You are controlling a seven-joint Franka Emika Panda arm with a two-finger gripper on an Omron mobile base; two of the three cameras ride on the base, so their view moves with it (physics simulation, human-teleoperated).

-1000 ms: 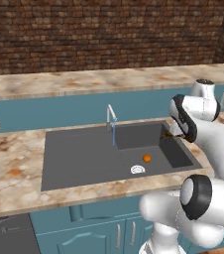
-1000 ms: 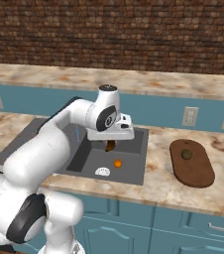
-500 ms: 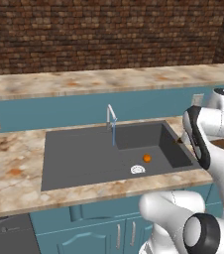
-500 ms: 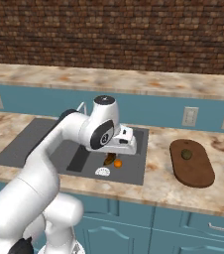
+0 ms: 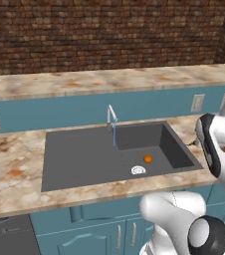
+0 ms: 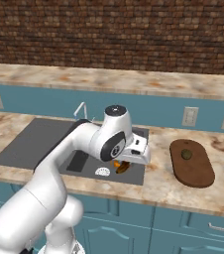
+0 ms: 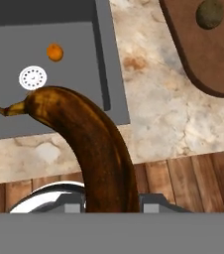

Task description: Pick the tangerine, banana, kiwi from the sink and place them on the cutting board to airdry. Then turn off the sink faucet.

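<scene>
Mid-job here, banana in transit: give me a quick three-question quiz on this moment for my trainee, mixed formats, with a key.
1. True or false: the kiwi lies on the cutting board.
2. What is the gripper shut on? A) tangerine B) banana C) faucet handle
3. Fill in: the tangerine lies in the sink beside the white ____.

Key: 1 true. 2 B, the banana. 3 drain. Extra note: water runs from the sink faucet.
</scene>
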